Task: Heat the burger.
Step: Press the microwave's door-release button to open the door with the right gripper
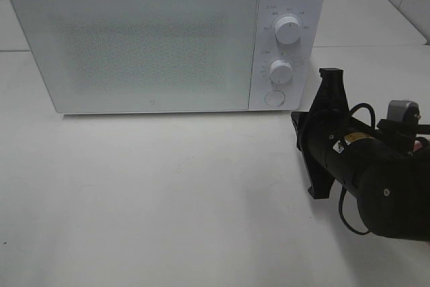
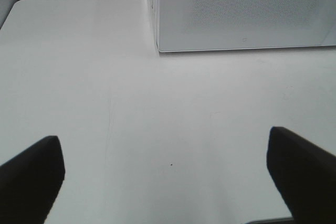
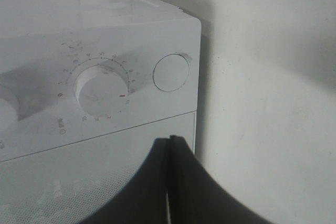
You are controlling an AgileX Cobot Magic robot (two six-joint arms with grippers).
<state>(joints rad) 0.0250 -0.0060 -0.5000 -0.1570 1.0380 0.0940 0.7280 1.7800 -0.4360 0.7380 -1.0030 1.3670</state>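
While the microwave (image 1: 154,45) door sits closed, right gripper (image 3: 170,148) is pinched together, empty, near its round button (image 3: 171,72); left gripper (image 2: 167,179) spread wide facing the microwave; can't tell where the burger is.

The microwave (image 1: 164,38) has a smooth white casing with a soft sheen; its door (image 1: 134,45) shows a fine dotted mesh. At three o'clock of the door, the knobs (image 1: 287,29) look like smooth white plastic. The table (image 1: 168,193) is matt white. The right gripper (image 3: 170,142) looks like matt black plastic.
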